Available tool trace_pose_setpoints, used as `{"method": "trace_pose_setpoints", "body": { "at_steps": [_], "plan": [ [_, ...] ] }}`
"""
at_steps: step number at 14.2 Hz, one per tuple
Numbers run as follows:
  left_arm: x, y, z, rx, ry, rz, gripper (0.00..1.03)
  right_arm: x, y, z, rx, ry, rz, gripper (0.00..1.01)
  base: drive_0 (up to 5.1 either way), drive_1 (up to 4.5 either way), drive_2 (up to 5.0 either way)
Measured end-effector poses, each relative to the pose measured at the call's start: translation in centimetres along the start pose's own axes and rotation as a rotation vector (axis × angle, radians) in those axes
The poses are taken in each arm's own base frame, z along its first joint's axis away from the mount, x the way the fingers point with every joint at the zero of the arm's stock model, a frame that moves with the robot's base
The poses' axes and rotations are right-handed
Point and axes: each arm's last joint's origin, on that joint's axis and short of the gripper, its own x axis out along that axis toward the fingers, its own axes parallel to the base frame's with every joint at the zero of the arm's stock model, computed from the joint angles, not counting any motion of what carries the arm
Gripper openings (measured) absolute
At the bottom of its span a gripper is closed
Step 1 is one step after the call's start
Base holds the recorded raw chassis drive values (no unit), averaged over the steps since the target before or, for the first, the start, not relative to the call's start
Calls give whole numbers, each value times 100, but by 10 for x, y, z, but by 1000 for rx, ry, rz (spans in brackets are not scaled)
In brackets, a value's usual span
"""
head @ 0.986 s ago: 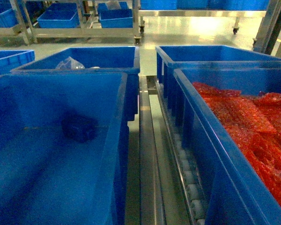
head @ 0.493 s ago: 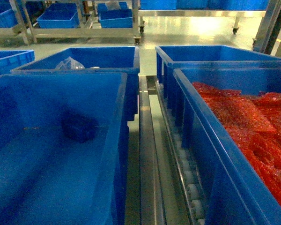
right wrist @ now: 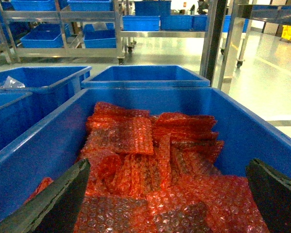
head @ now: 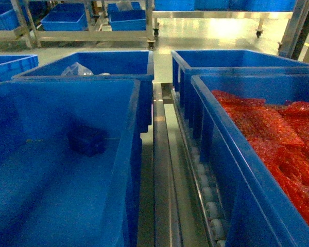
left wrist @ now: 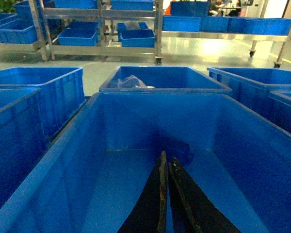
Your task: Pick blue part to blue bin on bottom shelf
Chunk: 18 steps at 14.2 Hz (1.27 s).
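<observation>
1 blue part [head: 86, 140] flat in blue bin [head: 124, 154], long axis crosswise.

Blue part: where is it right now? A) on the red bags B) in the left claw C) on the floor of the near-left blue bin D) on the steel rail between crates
C: the blue part lies on the floor of the blue bin, and the left claw is shut and empty well back from it.
</observation>
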Motion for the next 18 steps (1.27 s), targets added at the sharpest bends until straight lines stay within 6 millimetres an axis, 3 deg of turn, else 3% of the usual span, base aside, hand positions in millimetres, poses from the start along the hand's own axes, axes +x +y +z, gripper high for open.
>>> {"method": "trace_pose_setpoints", "body": {
  "at_steps": [1,8,9,18],
  "plan": [
    [0,0,0,-1,-1,0,2,0,0,0,0,0,0,98,0,0,0],
    [0,0,0,0,-1,0,91,0,0,0,0,0,0,98,0,0,0],
    [0,0,0,1,-1,0,100,0,0,0,0,0,0,98,0,0,0],
    [0,0,0,0,-1,0,98,0,0,0,0,0,0,98,0,0,0]
  ]
}}
